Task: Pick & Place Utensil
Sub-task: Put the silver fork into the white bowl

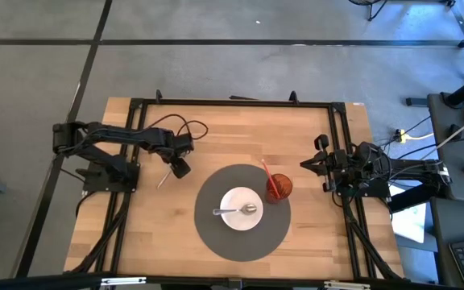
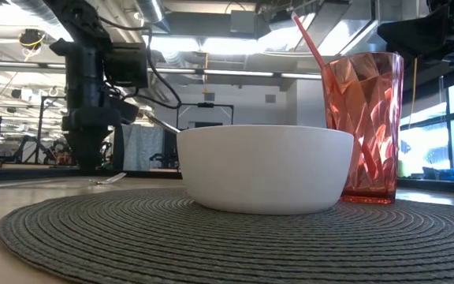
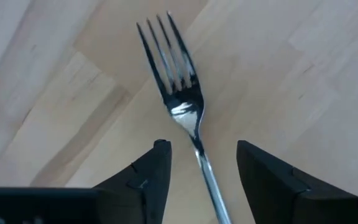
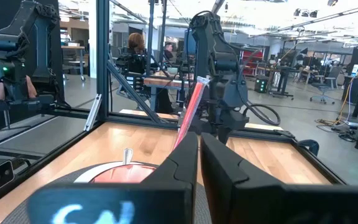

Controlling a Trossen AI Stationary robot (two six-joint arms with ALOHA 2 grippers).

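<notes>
Wooden and pale, the slatted butcher-block table carried everything, with a round grey woven placemat laid near its front middle. On that mat sat a white ceramic bowl holding a silver metal spoon, and just beside it stood a faceted red plastic tumbler with a red straw-like stick leaning out of it. The left gripper hung over the bare wood off the mat's left side, and the right gripper waited at the table's right edge with its fingers pressed together, holding nothing. The task's thing, a silver metal fork, lay on the wood beside the mat, its tines pointing away from the left gripper and its thin handle running back between that gripper's two dark fingers, which stood apart on either side without touching it. From here the likeliest trouble looked to be the grasp itself: the handle was slim, smooth and flat on the table, and it lay at a slant between the fingers, so a closing squeeze might have twisted it aside or pinched only its edge. A fork caught far from its tines might then have drooped on the lift and struck the bowl or tumbler on the way over.
</notes>
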